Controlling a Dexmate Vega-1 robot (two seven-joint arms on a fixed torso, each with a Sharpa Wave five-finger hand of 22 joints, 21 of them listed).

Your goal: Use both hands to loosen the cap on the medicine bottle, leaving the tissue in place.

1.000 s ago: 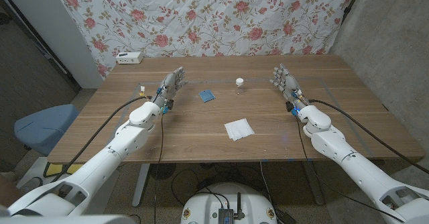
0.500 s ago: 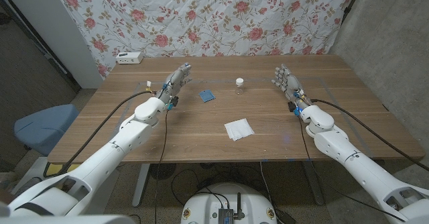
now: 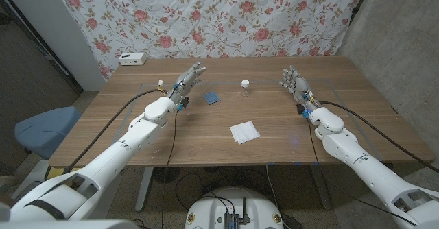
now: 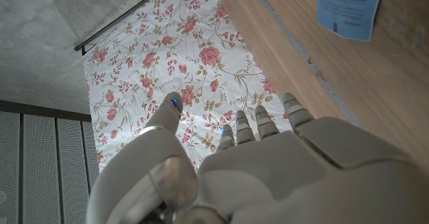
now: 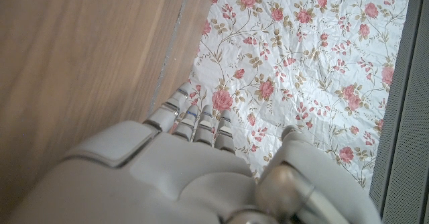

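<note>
A small clear medicine bottle (image 3: 245,86) with a white cap stands upright at the far middle of the table. A white folded tissue (image 3: 245,131) lies nearer the front, apart from the bottle. My left hand (image 3: 189,79) hovers to the bottle's left with fingers spread and nothing in it; the left wrist view shows the same hand (image 4: 261,163) from behind. On the bottle's right my right hand (image 3: 293,82) is raised, fingers apart, holding nothing, and the right wrist view shows its palm (image 5: 181,163). Neither hand touches the bottle.
A blue square card (image 3: 211,98) lies between my left hand and the bottle, also seen as the blue card (image 4: 350,8). A white box (image 3: 132,59) sits at the far left corner of the wooden table (image 3: 206,143). A floral cloth (image 3: 226,16) hangs behind.
My left hand has moved right and farther back, toward the blue card and the bottle. The right hand has shifted only slightly. Bottle and tissue stay put.
</note>
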